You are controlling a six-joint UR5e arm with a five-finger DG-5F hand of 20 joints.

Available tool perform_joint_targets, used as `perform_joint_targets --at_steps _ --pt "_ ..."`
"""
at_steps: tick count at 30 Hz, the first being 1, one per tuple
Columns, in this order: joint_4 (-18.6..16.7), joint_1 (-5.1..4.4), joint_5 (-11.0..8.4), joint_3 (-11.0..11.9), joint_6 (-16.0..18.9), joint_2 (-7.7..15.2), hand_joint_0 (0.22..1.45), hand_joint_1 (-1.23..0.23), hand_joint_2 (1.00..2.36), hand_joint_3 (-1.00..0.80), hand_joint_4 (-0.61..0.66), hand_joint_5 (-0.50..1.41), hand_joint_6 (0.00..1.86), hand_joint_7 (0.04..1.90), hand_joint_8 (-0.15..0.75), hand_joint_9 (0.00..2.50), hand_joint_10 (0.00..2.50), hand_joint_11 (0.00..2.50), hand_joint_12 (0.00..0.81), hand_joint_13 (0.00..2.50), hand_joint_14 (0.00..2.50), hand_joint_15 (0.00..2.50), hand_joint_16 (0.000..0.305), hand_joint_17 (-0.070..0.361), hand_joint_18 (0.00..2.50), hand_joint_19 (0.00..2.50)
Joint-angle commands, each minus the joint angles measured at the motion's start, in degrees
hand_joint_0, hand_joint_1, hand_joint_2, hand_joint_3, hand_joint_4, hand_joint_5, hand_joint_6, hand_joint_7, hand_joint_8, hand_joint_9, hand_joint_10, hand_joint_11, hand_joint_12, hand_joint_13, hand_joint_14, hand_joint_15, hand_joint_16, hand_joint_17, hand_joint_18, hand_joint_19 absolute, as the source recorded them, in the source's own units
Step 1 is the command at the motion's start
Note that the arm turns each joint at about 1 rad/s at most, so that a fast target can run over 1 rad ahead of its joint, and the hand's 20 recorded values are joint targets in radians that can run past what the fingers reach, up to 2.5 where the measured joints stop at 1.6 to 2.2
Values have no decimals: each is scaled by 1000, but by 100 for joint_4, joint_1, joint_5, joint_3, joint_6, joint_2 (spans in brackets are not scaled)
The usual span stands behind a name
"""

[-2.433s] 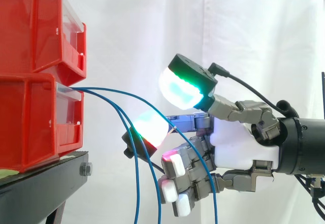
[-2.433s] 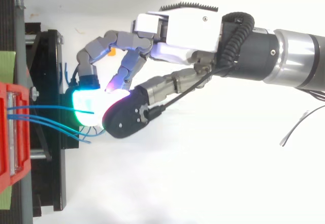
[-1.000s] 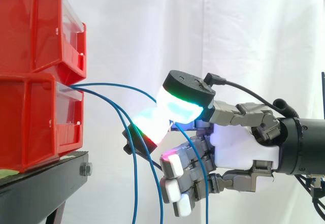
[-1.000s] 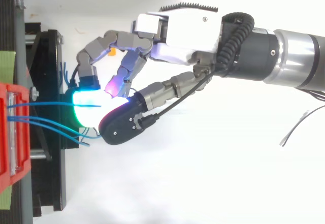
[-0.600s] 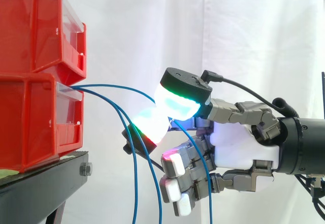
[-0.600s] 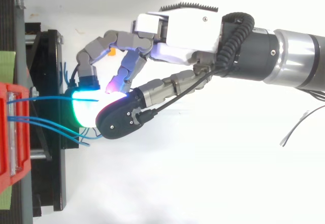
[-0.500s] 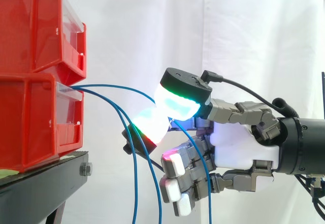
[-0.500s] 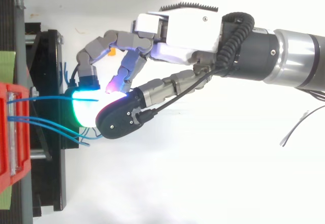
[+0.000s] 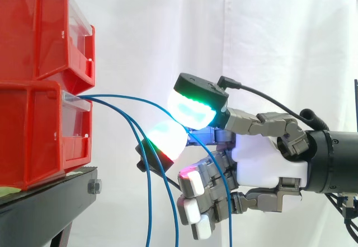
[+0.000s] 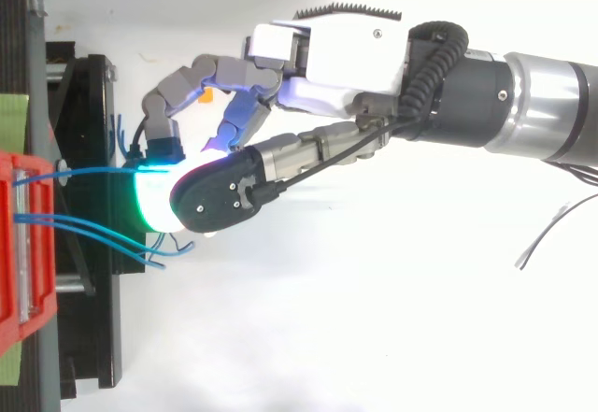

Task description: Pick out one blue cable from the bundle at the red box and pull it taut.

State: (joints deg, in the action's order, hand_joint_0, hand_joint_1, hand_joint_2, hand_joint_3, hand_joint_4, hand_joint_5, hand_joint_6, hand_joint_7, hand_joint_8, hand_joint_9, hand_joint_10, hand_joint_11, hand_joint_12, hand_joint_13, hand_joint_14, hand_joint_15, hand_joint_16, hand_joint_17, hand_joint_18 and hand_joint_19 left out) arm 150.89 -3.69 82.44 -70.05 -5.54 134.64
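At the lower red bin (image 9: pixel 39 135): three blue cables leave its front opening, above the black stand (image 9: pixel 45 202); an upper red bin (image 9: pixel 39 28) is stacked on top
Selected cable: the upper blue cable (image 9: pixel 146 102) arcs from the bin toward the hand, passes between two glowing pads, then drops down in front of the curled fingers
Other cables: the two lower blue cables (image 9: pixel 148 202) hang down between bin and hand, outside the pinch
Hand state: the hand (image 9: pixel 268 157) reaches in from the right before the white curtain (image 9: pixel 168 34); its thumb pad (image 9: pixel 193 111) and one finger pad (image 9: pixel 166 138) close together on the upper blue cable, pinching it; the other fingers curl below and hold nothing
Done so far: one cable appears singled out from the bundle and gripped
Cable tension: slack; the span from bin to pinch is curved, not straight
Left to do: draw the hand away from the bin until that span runs straight, without losing the pinch
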Motion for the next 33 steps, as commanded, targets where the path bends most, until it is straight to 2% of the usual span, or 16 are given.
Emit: perform_joint_targets --at_steps 1,11,17,20,24,33 --pt "-7 0 0 0 0 1 512 -442 1005 -440 32 -145 803 1054 312 1123 23 710 384 1024 21 588 53 120 898 590" --pt "2 0 0 0 0 1 496 -470 1001 -485 46 -143 794 1045 315 1132 22 707 389 1035 19 581 54 122 920 582" --pt "2 0 0 0 0 1 584 -334 1009 -401 10 -137 780 1078 295 1125 23 700 362 1013 22 605 49 111 878 633" --pt "-7 9 0 0 -9 1 589 -356 1012 -355 10 -136 775 1077 296 1124 26 707 366 1011 21 601 50 112 873 636" --pt "2 0 0 0 -9 1 578 -463 1016 -268 24 -142 781 1111 301 1106 23 714 375 1009 21 602 50 113 874 621" --pt "2 0 0 0 0 1 567 -538 1020 -174 25 -164 834 1094 306 1077 24 722 368 1009 22 594 51 114 884 610"
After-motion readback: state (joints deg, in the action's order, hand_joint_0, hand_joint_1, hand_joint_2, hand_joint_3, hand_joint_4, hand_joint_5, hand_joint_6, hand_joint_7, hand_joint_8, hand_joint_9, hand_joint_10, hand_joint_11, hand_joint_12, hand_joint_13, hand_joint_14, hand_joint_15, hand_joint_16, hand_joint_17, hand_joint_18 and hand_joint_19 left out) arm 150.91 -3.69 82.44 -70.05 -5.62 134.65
